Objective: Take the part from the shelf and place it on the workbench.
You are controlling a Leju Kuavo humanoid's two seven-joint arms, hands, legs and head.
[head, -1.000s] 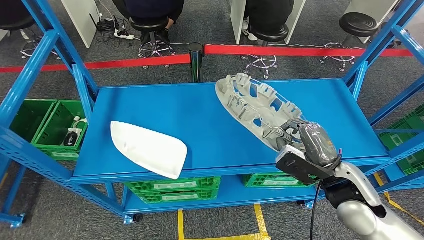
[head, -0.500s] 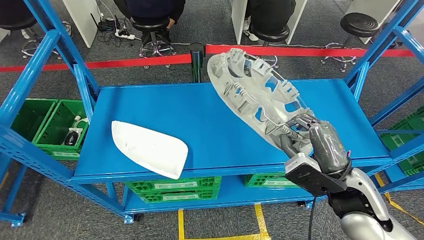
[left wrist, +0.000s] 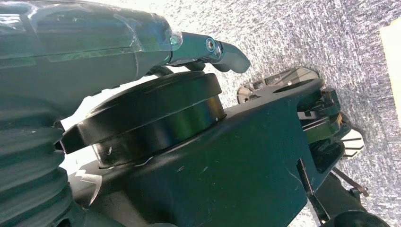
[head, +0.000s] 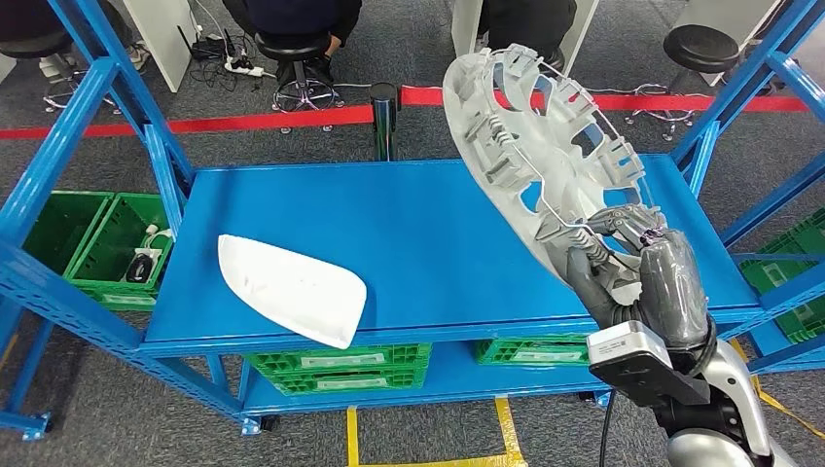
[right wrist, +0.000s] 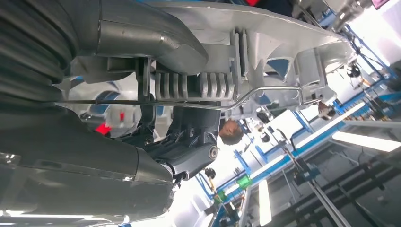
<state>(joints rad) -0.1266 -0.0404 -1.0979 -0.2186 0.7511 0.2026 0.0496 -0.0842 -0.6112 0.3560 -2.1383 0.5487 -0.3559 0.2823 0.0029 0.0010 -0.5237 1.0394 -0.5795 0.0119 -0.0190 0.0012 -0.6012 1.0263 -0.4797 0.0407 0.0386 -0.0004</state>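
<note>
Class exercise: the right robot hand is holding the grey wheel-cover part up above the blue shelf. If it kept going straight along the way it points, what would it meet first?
The right robot hand points up and away over the blue shelf, gripping the grey part. That line looks free above the shelf; depth is unclear.

The head view is evenly and brightly lit from overhead, sharp throughout, with only soft, faint shadows on the blue shelf (head: 389,243) under the white panel (head: 290,289) well to the left of the right hand (head: 632,268). The shelf posts bow slightly at the frame's edges. The left wrist view is dim: the left hand (left wrist: 118,42) is dark and underexposed against a glaring, overexposed floor. In the right wrist view ceiling lights beyond the hand blow out to white; the background is soft
</note>
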